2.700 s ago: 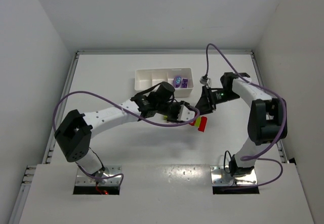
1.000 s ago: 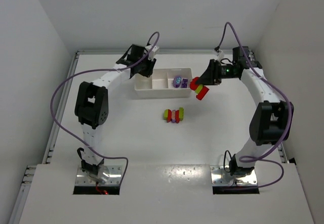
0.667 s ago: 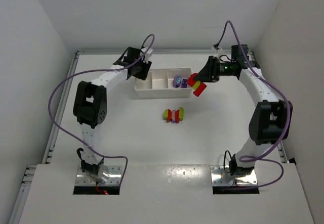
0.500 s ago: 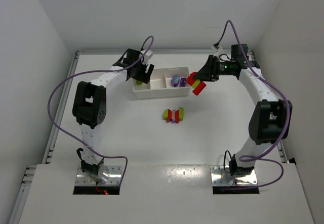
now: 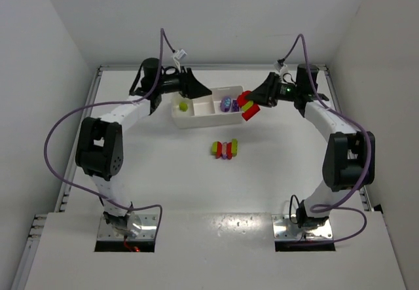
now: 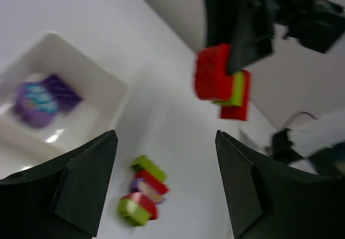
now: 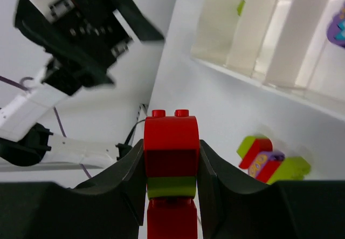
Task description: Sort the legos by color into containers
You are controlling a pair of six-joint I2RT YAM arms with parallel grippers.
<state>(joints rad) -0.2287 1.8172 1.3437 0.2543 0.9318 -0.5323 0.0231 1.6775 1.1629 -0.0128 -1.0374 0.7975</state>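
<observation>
The white tray point(image 5: 206, 120) lies at the back of the table. Its left container holds a yellow-green lego point(image 5: 183, 105), and purple legos point(image 5: 226, 104) lie in the right one. My left gripper point(image 5: 200, 88) hovers open and empty over the tray's middle. My right gripper point(image 5: 255, 97) is shut on a red, yellow-green and red stack point(image 5: 247, 106) beside the tray's right end. In the right wrist view the stack point(image 7: 171, 163) sits between the fingers. A stuck-together cluster of legos point(image 5: 224, 149) rests on the table in front of the tray.
Through the left wrist camera I see the cluster point(image 6: 143, 190) between my spread fingers point(image 6: 81, 179), the purple legos point(image 6: 43, 96) in the tray and the held stack point(image 6: 221, 82). White walls close in the table at the back and both sides.
My left gripper opened and the yellow-green lego now lies in the left container; that arm has drawn back leftward. My right gripper carried the stack up and back towards the tray.
</observation>
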